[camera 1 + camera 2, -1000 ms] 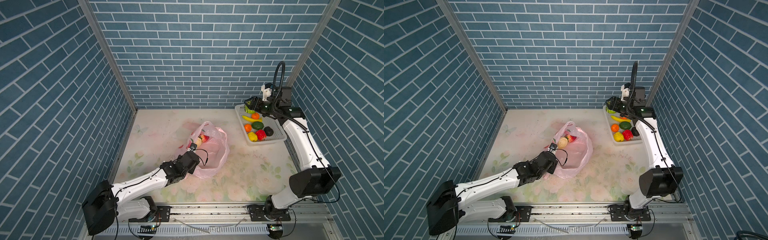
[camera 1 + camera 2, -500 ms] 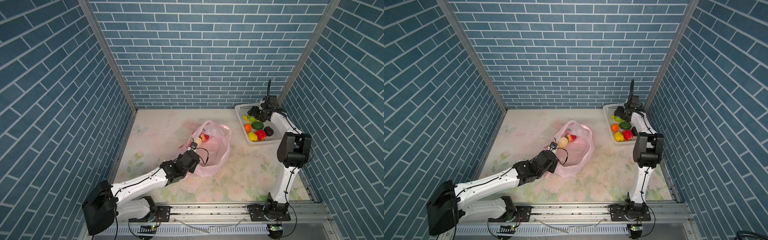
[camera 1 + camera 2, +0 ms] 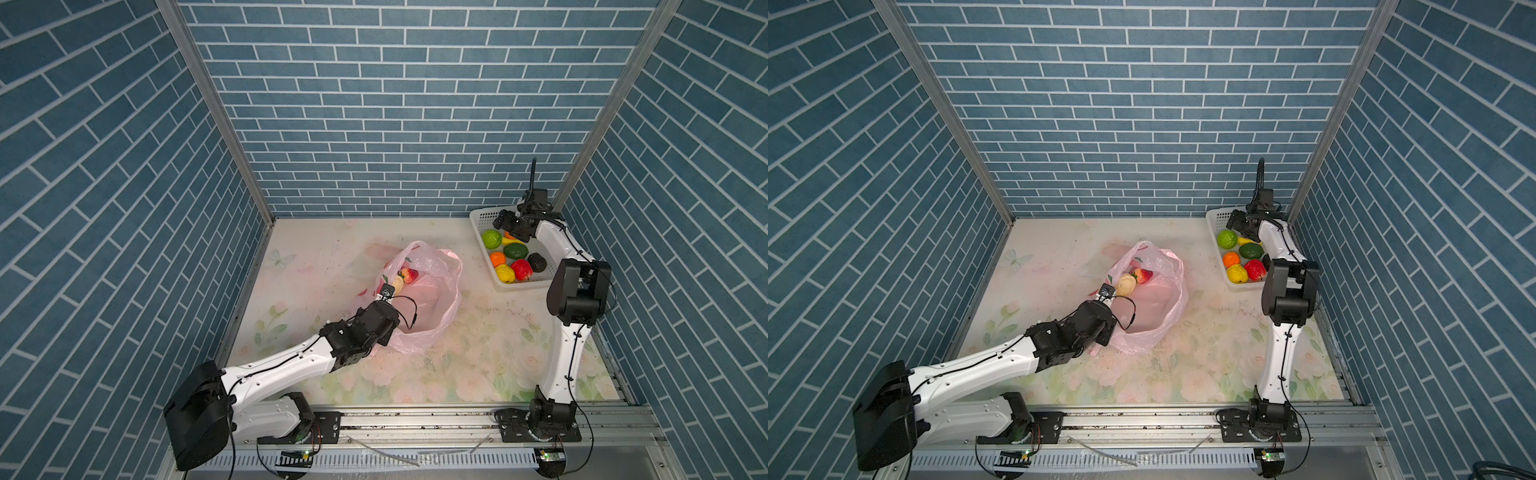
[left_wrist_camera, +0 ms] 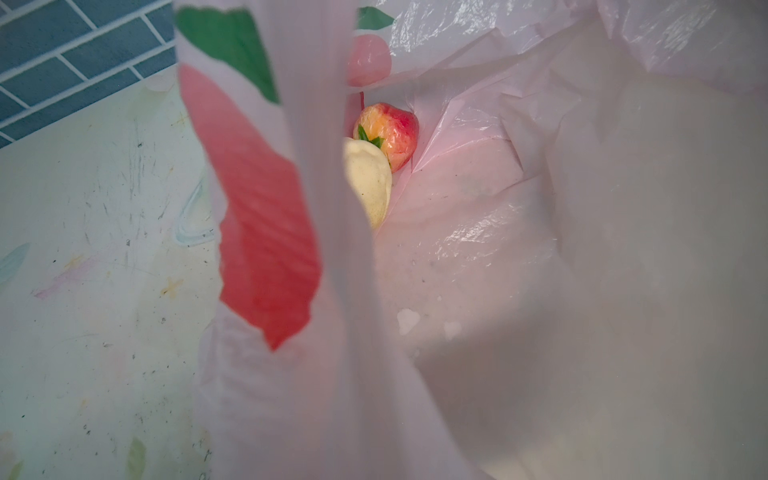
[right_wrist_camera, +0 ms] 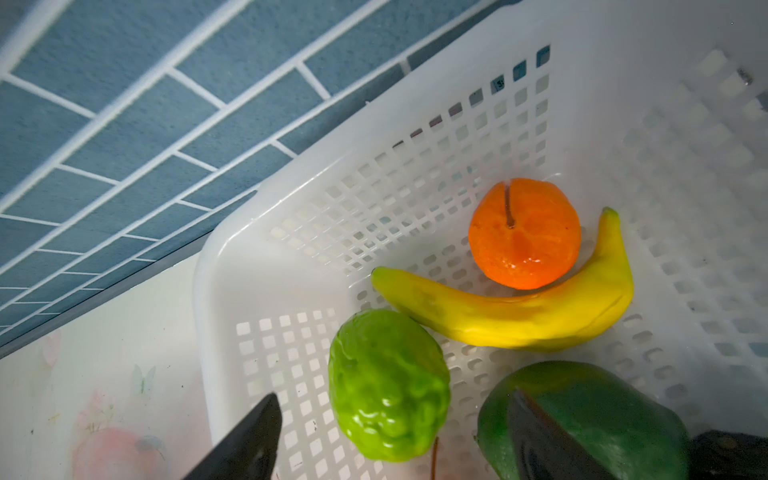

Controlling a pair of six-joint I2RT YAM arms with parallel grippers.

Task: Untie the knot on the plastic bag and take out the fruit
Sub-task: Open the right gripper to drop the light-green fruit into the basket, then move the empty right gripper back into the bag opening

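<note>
Pinching plastic bag (image 3: pixel 441 300): left end effector (image 3: pixel 384 294) | mouth up | right end effector (image 5: pixel 392 397) wide (above basket (image 3: pixel 478 217))

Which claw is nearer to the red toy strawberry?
Left. The left claw grips the thin pink plastic bag beside the strawberry; right claw is over the white plastic basket.

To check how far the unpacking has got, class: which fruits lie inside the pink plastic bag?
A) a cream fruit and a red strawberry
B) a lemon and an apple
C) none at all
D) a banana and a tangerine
A: in both top views a cream fruit and a red strawberry lie side by side inside the open plastic bag, and the left wrist view shows the same pair.
</note>
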